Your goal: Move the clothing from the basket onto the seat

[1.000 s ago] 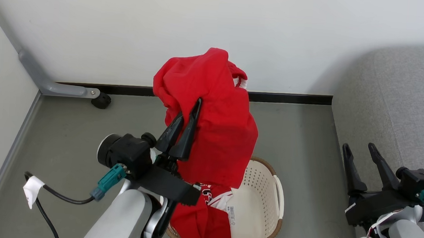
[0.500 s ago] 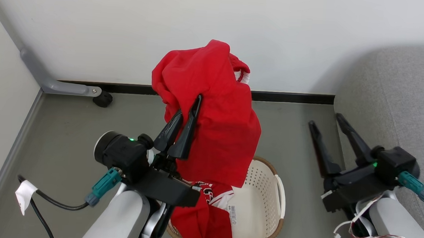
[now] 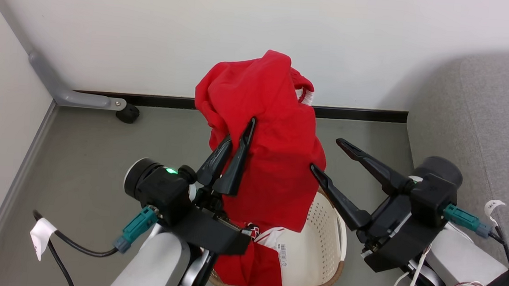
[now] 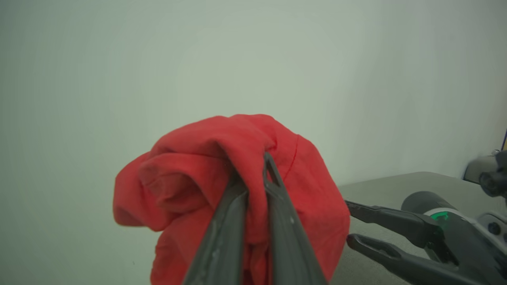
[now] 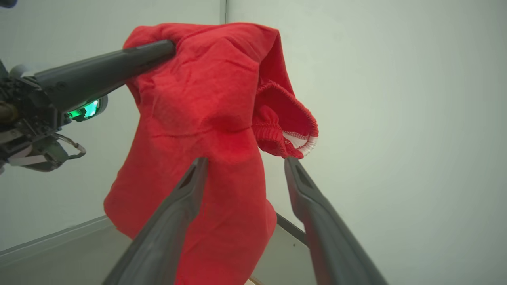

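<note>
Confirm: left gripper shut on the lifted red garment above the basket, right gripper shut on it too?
No, the right gripper is open: the right wrist view shows its fingers spread apart before the red garment, not clamped on it. The left gripper is shut on that garment, lifted above the basket.

Nothing is legible: the white paper barcode label point(image 3: 282, 253) inside the cream-white perforated plastic basket point(image 3: 320, 218) is too small to read.

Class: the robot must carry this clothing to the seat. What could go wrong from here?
The left gripper pinches only one fold of the lifted red garment, so it could slip free. Its lower edge hangs low over the basket and might catch the rim. The open right gripper could snag the cloth.
</note>
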Robot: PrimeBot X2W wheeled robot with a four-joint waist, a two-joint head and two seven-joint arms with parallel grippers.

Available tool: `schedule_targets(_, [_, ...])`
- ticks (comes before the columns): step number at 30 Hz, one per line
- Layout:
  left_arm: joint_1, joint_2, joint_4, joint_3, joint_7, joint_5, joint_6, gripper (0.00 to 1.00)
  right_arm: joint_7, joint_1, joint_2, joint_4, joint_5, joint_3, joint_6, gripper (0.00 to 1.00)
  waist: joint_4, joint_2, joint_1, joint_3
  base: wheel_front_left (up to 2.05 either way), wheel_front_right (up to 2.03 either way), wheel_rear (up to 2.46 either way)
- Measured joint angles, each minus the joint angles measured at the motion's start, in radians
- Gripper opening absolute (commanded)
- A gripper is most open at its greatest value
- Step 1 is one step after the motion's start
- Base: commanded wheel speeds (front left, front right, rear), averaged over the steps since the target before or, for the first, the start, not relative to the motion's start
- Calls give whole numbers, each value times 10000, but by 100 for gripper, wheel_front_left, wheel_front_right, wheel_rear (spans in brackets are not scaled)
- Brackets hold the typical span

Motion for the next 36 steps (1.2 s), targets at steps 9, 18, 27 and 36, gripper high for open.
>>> schedule_targets(9, [-104,-153,-29,-334,2,27,-176,0,0,-1309,-892,-52,719,1394,2,100,303,0,1,167,0,0,0])
schedule_targets(18, [-156,-240,15,-424,0,27,-261,0,90,-2472,-924,81,1653,3310,2,15,681,0,1,328,0,0,0])
schedule_targets(27, [-169,-288,282,-380,0,21,-263,0,81,-2769,-673,621,2477,3267,4,0,783,0,1,435,0,0,0])
schedule_targets(36, [-60,-334,679,-219,0,-12,-261,100,75,-2800,-681,773,2865,3223,12,0,694,0,1,455,0,0,0])
